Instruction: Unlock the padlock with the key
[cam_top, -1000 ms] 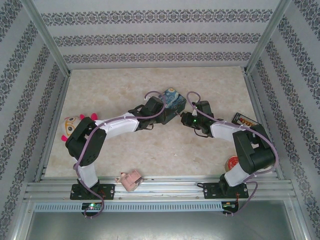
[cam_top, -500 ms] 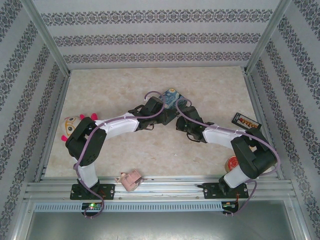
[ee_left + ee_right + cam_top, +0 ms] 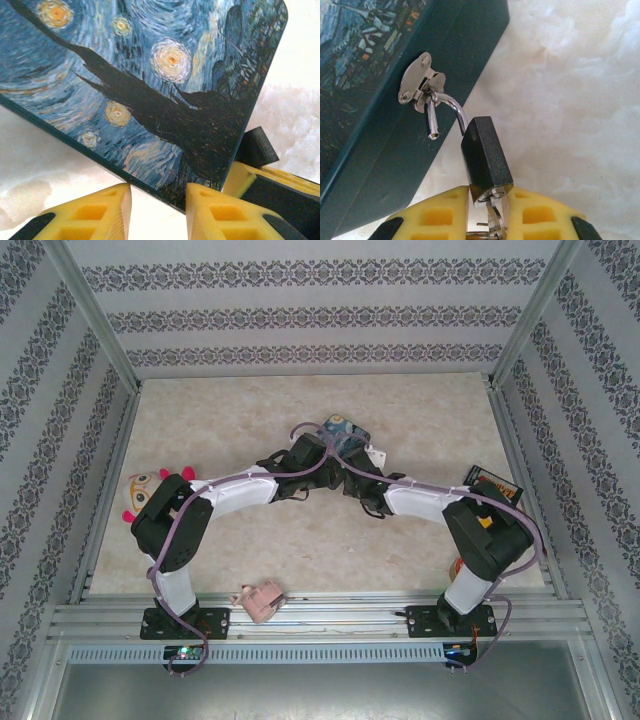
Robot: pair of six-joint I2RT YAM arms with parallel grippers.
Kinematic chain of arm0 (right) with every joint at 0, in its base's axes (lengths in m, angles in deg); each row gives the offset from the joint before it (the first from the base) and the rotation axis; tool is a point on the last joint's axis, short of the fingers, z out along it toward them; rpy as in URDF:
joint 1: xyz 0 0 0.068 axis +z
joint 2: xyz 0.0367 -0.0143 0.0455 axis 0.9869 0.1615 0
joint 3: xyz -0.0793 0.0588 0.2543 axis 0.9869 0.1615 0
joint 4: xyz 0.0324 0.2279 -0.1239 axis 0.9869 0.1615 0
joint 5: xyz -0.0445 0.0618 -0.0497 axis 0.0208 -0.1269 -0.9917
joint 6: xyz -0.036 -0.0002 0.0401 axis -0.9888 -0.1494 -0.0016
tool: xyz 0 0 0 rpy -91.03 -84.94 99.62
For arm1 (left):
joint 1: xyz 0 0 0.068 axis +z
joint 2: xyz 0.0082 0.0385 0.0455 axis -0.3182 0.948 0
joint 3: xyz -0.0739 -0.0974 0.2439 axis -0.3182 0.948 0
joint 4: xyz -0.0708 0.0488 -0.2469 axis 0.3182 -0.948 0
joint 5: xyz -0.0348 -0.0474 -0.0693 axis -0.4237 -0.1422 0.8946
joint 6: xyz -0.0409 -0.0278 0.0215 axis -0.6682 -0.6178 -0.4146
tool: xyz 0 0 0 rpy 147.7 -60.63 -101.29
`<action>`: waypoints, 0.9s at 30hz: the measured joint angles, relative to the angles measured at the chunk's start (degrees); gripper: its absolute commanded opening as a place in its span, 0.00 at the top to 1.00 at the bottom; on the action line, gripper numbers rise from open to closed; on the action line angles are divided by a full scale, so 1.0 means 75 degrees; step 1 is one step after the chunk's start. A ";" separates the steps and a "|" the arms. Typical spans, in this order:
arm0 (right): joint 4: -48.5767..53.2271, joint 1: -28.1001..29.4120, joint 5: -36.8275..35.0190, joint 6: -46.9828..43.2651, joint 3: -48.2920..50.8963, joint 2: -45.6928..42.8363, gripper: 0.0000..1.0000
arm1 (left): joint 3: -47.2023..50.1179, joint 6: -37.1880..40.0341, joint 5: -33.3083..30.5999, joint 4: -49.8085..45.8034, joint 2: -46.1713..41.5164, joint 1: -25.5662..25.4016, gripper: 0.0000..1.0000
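Small, rigid, probably slick, the padlock (image 3: 486, 157) wants holding by its body; right jaws clamp its key (image 3: 493, 221), left jaws stand apart.

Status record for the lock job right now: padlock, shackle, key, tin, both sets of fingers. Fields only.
padlock: black body, beside the tin's side wall
shackle: open, free end out of the body, hooked through the hasp
key: in the keyway
right fingers: closed on the key
left fingers: either side of the tin's edge; grip unclear
tin: blue painted, on the table
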 measured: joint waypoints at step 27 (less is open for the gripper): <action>-0.1192 -0.0921 0.0799 -0.1961 -0.0673 0.1244 1.00 | 0.0629 -0.0055 -0.0085 -0.0122 -0.0726 0.0082 0.19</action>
